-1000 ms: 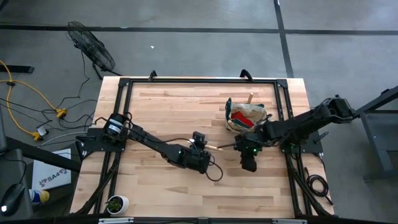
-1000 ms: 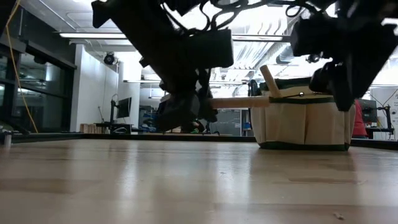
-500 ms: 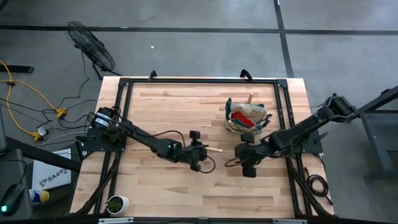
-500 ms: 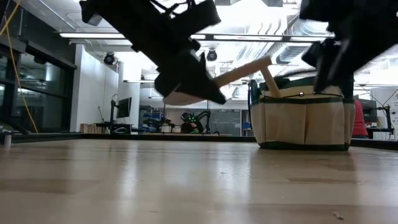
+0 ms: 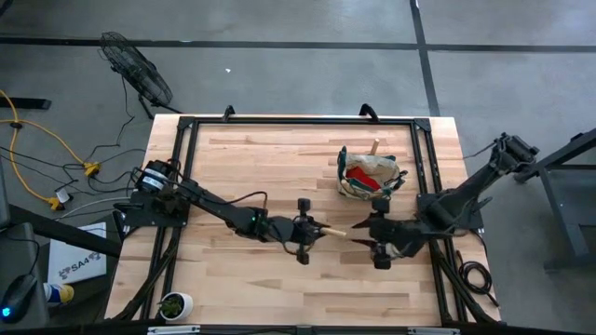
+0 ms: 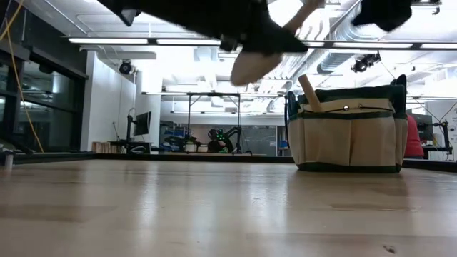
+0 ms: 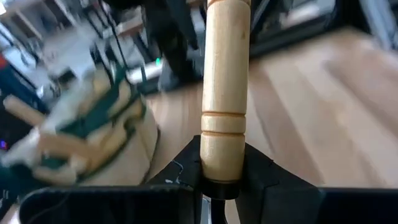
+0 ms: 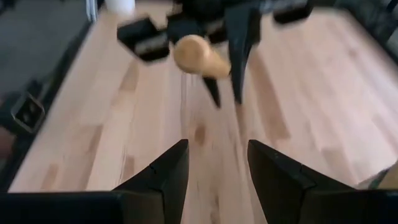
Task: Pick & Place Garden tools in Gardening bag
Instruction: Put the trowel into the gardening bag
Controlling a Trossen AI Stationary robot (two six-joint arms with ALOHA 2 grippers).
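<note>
Left gripper (image 5: 315, 230) clenched on the wooden-handled tool (image 7: 225, 93), handle pointed at my right gripper (image 5: 365, 240), which is released, jaws apart. I read this as a handover mid-bench. Gardening bag (image 5: 369, 174) sits toward the bench's far right.

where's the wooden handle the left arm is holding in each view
High view: wooden handle at table centre, past the left pincer.
Low view: its pale end at the top, raised.
Left wrist view: upright at centre.
Right wrist view: rounded end near top.
Shared landmark: gardening bag.
</note>
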